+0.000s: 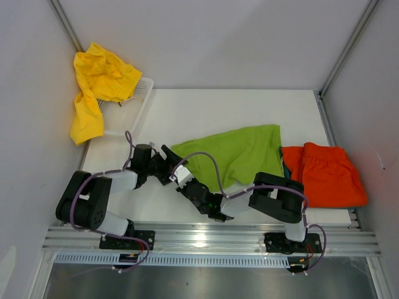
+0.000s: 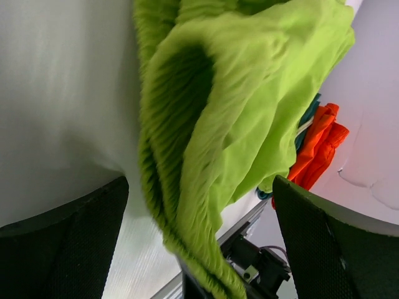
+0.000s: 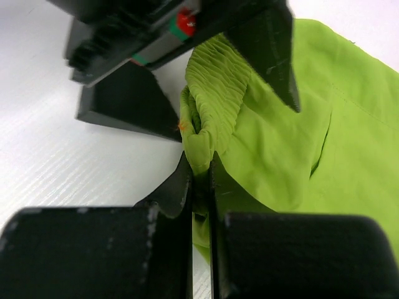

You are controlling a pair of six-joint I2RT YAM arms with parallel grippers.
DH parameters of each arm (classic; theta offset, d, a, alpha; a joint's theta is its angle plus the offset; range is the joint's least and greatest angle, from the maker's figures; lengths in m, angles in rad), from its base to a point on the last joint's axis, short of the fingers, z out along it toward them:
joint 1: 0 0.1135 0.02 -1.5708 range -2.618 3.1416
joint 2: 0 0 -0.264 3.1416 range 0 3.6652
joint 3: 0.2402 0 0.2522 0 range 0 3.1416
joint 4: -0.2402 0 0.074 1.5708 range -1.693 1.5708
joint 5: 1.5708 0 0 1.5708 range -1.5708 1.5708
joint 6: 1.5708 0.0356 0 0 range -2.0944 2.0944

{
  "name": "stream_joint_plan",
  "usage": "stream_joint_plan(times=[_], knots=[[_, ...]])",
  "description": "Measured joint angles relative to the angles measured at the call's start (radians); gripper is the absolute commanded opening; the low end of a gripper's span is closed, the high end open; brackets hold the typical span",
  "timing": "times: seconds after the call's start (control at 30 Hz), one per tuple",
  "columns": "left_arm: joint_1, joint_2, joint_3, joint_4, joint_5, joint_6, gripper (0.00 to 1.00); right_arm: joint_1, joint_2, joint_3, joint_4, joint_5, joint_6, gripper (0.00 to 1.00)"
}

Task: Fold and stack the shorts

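The white basket (image 1: 138,103) at the far left corner of the bench (image 1: 212,112) holds the yellow shorts (image 1: 96,84), which spill over its rim. Mid-bench, the right gripper (image 3: 201,180) has its jaws clamped on the waistband of the lime green shorts (image 1: 240,152), and the left gripper (image 2: 199,193) has its jaws wide apart around that band. The orange-red shorts (image 1: 327,174) lie at the right.

Bright, even white light from above fills the top view, shadows soft, with a glare patch on the metal rail (image 1: 206,238) at 6 o'clock. Left wrist view: lime green shorts (image 2: 249,93) sharp, wall (image 2: 374,137) washed out at 3 o'clock, left gripper's fingers (image 2: 62,249) soft. Right gripper's fingers (image 3: 174,193) blur at 6 o'clock.
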Motion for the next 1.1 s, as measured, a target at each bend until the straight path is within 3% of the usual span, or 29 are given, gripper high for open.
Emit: stream_joint_plan(times=[0.1,0.33,0.47,0.6,0.77,0.87,0.93,0.97,1.03,1.07,1.1], knots=[[-0.007,0.053,0.016,0.066,0.013,-0.024,0.92,0.0,-0.009,-0.01,0.01,-0.008,0.0,0.0],[-0.01,0.124,0.016,0.193,0.026,-0.079,0.68,0.008,-0.01,-0.012,0.018,-0.011,-0.008,0.0],[-0.01,0.127,0.016,0.21,0.027,-0.083,0.67,0.009,-0.01,-0.012,0.025,-0.005,-0.021,0.0],[-0.01,0.125,0.016,0.207,0.029,-0.072,0.76,0.01,-0.01,-0.012,0.024,0.001,-0.024,0.0],[-0.01,0.072,0.027,0.15,0.021,-0.043,0.77,0.014,-0.01,-0.012,0.027,0.008,-0.023,0.0],[-0.01,0.024,0.026,0.133,0.01,-0.037,0.68,0.014,-0.01,-0.012,0.046,0.011,-0.023,0.0],[-0.01,0.007,0.025,0.134,0.008,-0.032,0.57,0.014,-0.013,-0.012,0.06,0.014,-0.023,0.0],[-0.01,0.007,0.025,0.135,0.007,-0.03,0.46,0.014,-0.015,-0.012,0.065,0.017,-0.023,0.0],[-0.01,0.016,0.024,0.141,0.009,-0.03,0.35,0.014,-0.018,-0.012,0.071,0.024,-0.023,0.0],[-0.01,0.029,0.024,0.154,0.014,-0.033,0.23,0.014,-0.019,-0.012,0.071,0.026,-0.023,0.0],[-0.01,0.046,0.024,0.169,0.018,-0.035,0.19,0.014,-0.019,-0.012,0.069,0.029,-0.023,0.0]])
